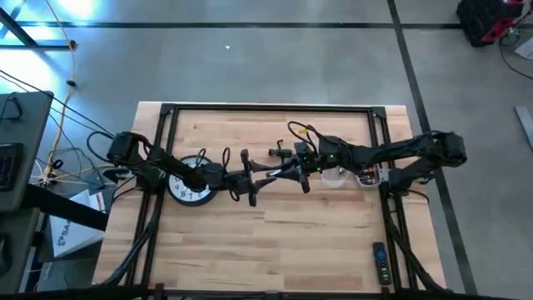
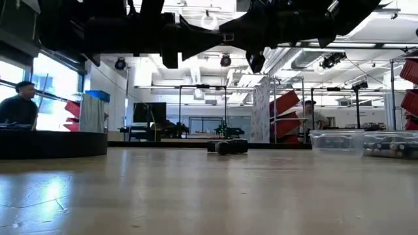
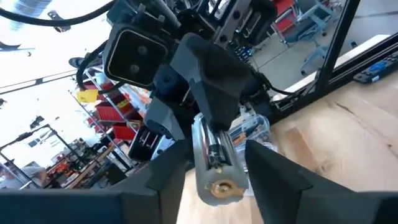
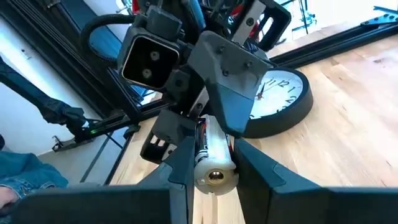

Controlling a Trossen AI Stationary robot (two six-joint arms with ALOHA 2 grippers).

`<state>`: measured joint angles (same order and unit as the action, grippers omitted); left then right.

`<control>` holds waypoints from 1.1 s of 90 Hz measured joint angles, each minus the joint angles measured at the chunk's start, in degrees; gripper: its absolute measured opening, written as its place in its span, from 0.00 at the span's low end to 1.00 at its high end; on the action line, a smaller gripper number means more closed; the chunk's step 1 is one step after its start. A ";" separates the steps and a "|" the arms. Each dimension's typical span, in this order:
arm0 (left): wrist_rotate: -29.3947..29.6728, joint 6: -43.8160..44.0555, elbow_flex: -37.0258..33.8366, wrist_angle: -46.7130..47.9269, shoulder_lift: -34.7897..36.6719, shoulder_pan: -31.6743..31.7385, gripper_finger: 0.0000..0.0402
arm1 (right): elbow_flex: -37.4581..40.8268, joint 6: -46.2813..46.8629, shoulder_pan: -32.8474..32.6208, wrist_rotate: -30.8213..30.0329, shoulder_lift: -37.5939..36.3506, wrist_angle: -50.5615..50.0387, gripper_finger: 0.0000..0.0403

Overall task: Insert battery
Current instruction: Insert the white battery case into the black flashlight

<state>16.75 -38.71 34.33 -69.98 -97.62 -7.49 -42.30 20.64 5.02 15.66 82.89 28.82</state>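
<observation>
Wood-grain desk [image 1: 275, 242], both arms reaching in from its left and right edges and meeting over the middle. We note the left gripper [image 3: 217, 155] and the right gripper [image 4: 214, 149] facing each other nose to nose, raised clear of the wood. Between them sits one silver cylinder [image 3: 214, 177] with a brass-coloured end; each wrist view shows it lying lengthwise between that arm's own two dark fingers, which press against its sides, so we record both pincers as clamped on it. We cannot tell whether this cylinder is the battery itself or a holder for it; a red and black patch shows farther up its body in the right wrist view. Containers: a clear plastic tub [image 1: 337, 177] stands under the right arm toward the desk's right edge, with a second clear bin [image 2: 392, 145] just beside it. The second holds small mixed-colour pieces too small for us to identify; the first looks empty from table height. A white-faced wall clock [image 1: 190, 185] lies flat under the left arm toward the left edge. A small black part [image 2: 227, 147] rests mid-desk toward the far edge. A remote [image 1: 379, 262] lies by the right edge, well apart from the tubs.
</observation>
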 joint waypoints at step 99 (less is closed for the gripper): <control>3.32 20.16 -9.05 24.12 18.51 4.33 0.15 | 0.00 -26.52 2.32 -20.53 0.92 -13.52 0.45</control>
<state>20.07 -18.55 25.28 -45.87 -79.12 -3.16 -42.30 -5.88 7.33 -4.87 83.81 15.30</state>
